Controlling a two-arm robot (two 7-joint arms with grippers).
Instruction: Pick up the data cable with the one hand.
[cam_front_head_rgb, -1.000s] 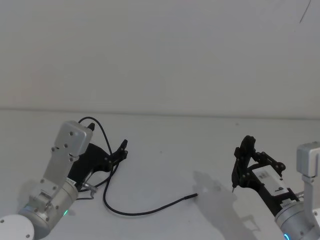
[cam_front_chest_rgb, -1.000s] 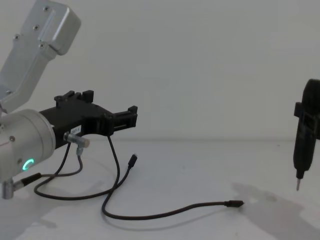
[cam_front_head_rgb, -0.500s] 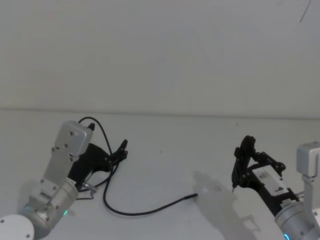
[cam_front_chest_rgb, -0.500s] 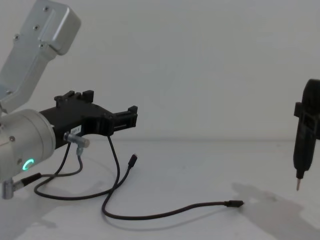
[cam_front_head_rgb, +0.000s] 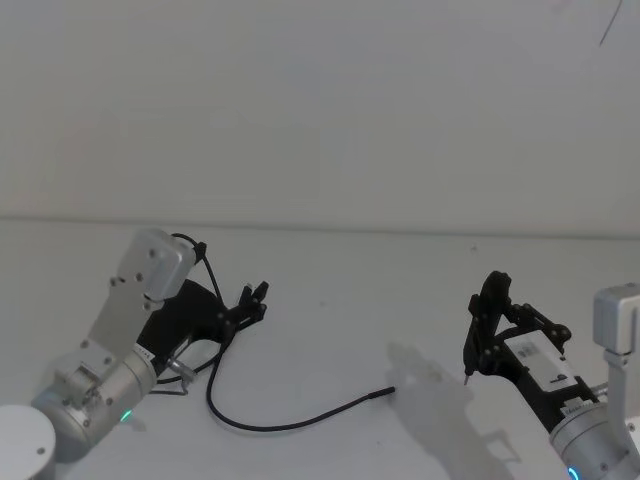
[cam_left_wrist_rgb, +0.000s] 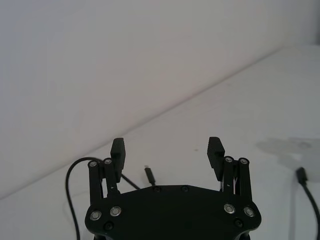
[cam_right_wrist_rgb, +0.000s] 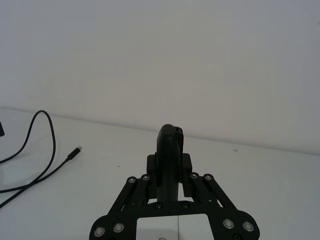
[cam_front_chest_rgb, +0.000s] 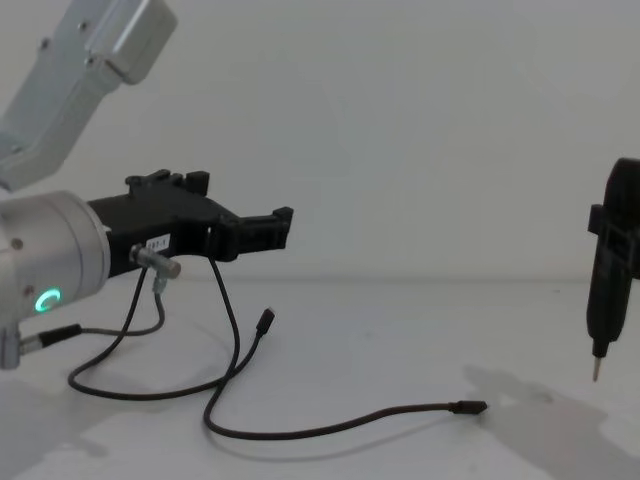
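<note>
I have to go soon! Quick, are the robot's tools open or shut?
Left tool: open, holding nothing.
Right tool: shut on the black pointy pen.

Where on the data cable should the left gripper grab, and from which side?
Probably the stretch of the data cable nearest the open left gripper: it lies flat, so descend from above, jaws across the cord. The right gripper holds a pen-shaped tool.

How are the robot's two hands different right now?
The left gripper has its jaws wide apart and empty; the right gripper has its jaws closed on a black pen-shaped tool. The left gripper hangs above the data cable; the right gripper is off to the side of it. Both are black.
</note>
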